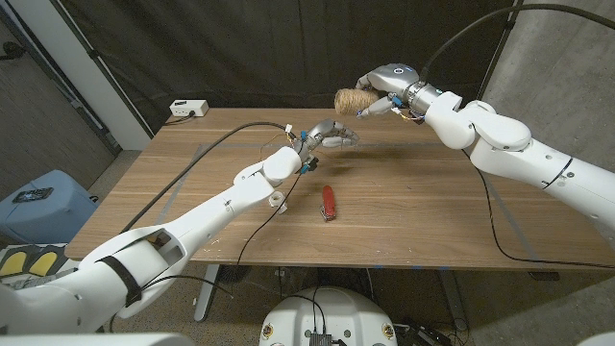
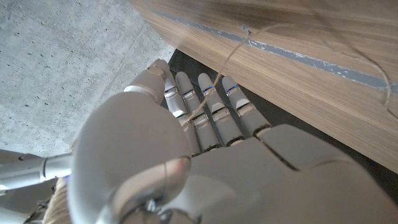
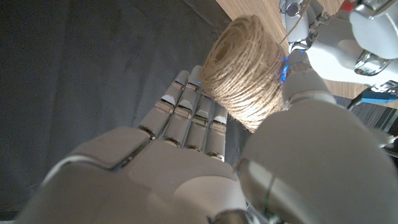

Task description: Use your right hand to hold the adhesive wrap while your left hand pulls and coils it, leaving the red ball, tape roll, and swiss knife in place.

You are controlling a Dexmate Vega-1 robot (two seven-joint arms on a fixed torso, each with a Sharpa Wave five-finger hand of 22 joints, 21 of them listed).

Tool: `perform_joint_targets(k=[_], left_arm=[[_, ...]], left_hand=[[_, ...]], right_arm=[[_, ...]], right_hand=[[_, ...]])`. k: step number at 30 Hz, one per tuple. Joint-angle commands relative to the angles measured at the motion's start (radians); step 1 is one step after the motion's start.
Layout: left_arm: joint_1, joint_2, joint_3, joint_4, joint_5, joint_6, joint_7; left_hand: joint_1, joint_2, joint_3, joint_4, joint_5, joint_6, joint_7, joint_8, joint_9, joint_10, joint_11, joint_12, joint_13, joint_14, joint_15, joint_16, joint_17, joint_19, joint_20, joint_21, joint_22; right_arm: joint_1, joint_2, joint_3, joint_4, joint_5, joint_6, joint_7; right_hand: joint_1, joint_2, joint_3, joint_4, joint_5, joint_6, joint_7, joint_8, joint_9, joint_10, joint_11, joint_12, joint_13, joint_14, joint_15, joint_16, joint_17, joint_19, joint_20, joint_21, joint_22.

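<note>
fingers (image 3: 199, 118) of right hand (image 1: 384, 86): wrapped around a spool of tan twine (image 1: 353, 99), held raised above the far edge of the tabletop (image 1: 432, 202); right wrist view gives the close look, coarse wound strands (image 3: 242, 74) pressed between fingers and thumb.
fingers (image 2: 211, 112) of left hand (image 1: 327, 135): curled in the head view, raised over the tabletop middle; left wrist view adds a thin strand of twine (image 2: 205, 107) crossing them, running on toward the table edge; firm pinch or loose drape, cannot tell.
head view alone: red swiss knife (image 1: 329, 203) lying on the tabletop, just nearer than the left hand, apart from both hands; small white box (image 1: 188, 109) at the far left corner; black cable (image 1: 207, 159) trailing across the wood toward the left wrist.
right wrist view also: part of the left hand (image 3: 348, 43) just beyond the spool.
</note>
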Motion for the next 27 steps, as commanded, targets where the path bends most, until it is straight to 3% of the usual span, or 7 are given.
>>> perform_joint_targets(k=[1, 4, 5, 9, 27], left_arm=[[-0.010, -0.019, 0.017, 0.003, 0.006, 0.013, -0.009], [-0.007, -0.026, 0.018, 0.007, 0.013, 0.003, 0.011], [-0.006, -0.027, 0.018, 0.008, 0.014, 0.002, 0.011], [-0.008, -0.029, 0.019, 0.013, 0.010, -0.005, 0.009], [0.014, -0.001, 0.013, -0.064, -0.020, 0.030, -0.035]], left_hand=[[-0.005, 0.009, 0.001, 0.001, 0.005, 0.009, 0.003, 0.001, 0.002, 0.008, 0.001, -0.002, 0.002, 0.008, 0.006, 0.004, 0.003, 0.005, 0.003, 0.008, 0.004], [-0.006, 0.013, -0.001, 0.001, 0.007, 0.046, -0.003, 0.012, 0.002, 0.038, -0.004, 0.005, 0.005, 0.026, 0.003, 0.010, 0.005, 0.009, 0.003, 0.011, 0.004], [-0.006, 0.016, -0.004, -0.001, 0.010, 0.075, -0.005, 0.022, 0.003, 0.084, -0.015, 0.019, 0.010, 0.045, -0.003, 0.017, 0.006, 0.023, 0.000, 0.017, 0.004], [-0.009, 0.017, -0.004, 0.000, 0.014, 0.111, -0.013, 0.034, 0.003, 0.096, -0.020, 0.021, 0.017, 0.070, -0.010, 0.021, 0.004, 0.032, -0.003, 0.023, 0.005], [-0.008, 0.014, -0.013, -0.005, 0.016, 0.096, -0.012, 0.025, 0.004, 0.096, -0.019, 0.016, 0.028, 0.067, -0.011, 0.021, 0.009, 0.030, -0.005, 0.024, 0.004]], right_arm=[[0.021, 0.021, -0.008, 0.016, -0.002, -0.005, 0.002], [0.022, 0.021, -0.009, 0.017, -0.002, -0.008, 0.001], [0.022, 0.021, -0.009, 0.017, -0.001, -0.008, 0.000], [0.023, 0.021, -0.010, 0.017, -0.001, -0.012, 0.002], [0.038, 0.017, -0.018, 0.027, -0.024, -0.029, 0.012]], right_hand=[[0.071, 0.079, 0.004, 0.005, 0.004, 0.100, -0.094, -0.003, 0.002, 0.117, -0.104, 0.008, 0.004, 0.010, -0.158, 0.003, 0.005, 0.006, -0.024, 0.001, 0.004], [0.073, 0.080, 0.004, 0.004, 0.004, 0.107, -0.095, -0.002, 0.001, 0.119, -0.101, 0.008, 0.003, 0.010, -0.159, 0.003, 0.006, 0.010, -0.025, 0.002, 0.004], [0.074, 0.081, 0.005, 0.004, 0.004, 0.107, -0.096, -0.002, 0.001, 0.120, -0.102, 0.009, 0.003, 0.011, -0.160, 0.003, 0.006, 0.010, -0.025, 0.002, 0.004], [0.077, 0.083, 0.002, 0.004, 0.003, 0.108, -0.094, -0.003, 0.001, 0.122, -0.108, 0.008, 0.003, 0.013, -0.160, 0.005, 0.010, 0.011, -0.025, 0.002, 0.004], [0.075, 0.083, 0.001, 0.006, 0.003, 0.106, -0.095, -0.010, -0.001, 0.120, -0.109, 0.006, 0.004, 0.014, -0.158, -0.001, 0.010, 0.010, -0.025, 0.000, 0.004]])
